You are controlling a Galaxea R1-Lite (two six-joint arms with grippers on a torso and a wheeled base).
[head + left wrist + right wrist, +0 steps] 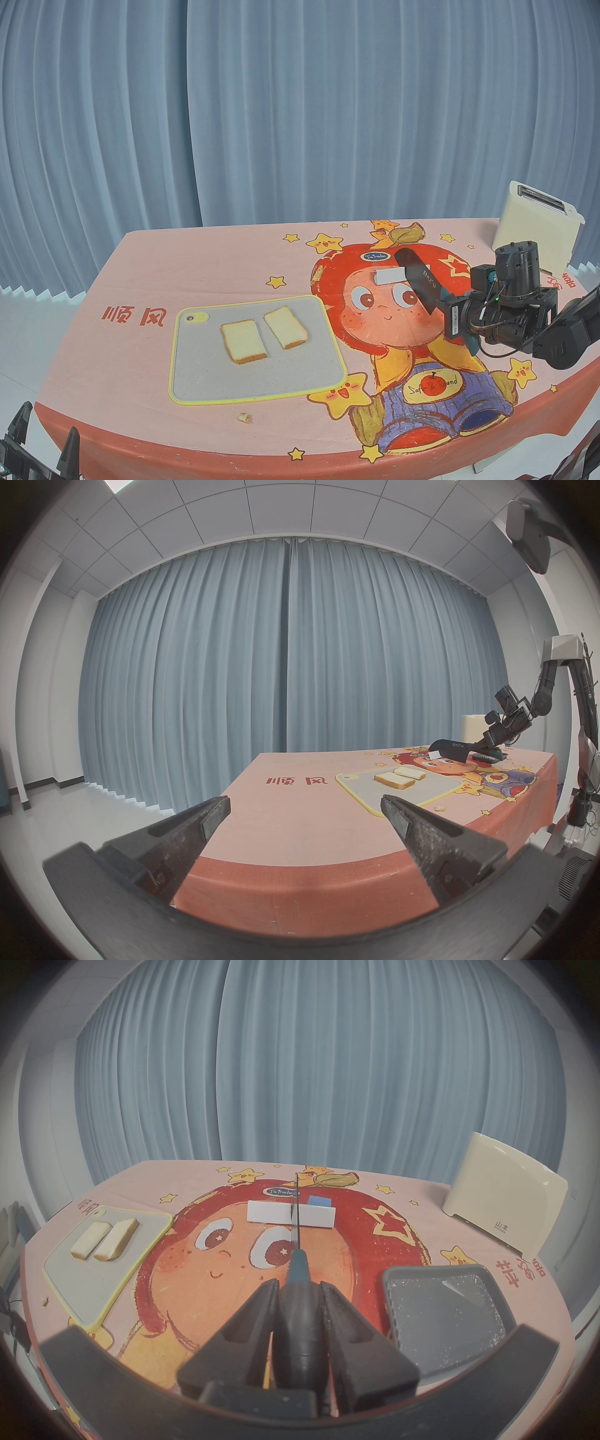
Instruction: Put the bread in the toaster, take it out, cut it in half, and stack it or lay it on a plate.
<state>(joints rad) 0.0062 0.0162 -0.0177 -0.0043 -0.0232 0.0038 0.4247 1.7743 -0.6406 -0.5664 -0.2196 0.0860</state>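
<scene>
Lying on the cutting board [206, 369], two bread halves [244, 340]; right claw [299, 1291] clamped on knife [415, 275], left claw [304, 805] apart.

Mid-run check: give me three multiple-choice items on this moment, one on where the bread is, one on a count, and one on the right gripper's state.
1. The bread pieces lie: A in the toaster; B on the cutting board; C on the tray.
2. Bread pieces on the board: A one; B two; C three.
3. The right gripper is: A open; B shut on bread; C shut on the knife.

Key:
1 B, both rest on the grey board.
2 B, two halves lie side by side.
3 C, it clamps the knife handle.
</scene>
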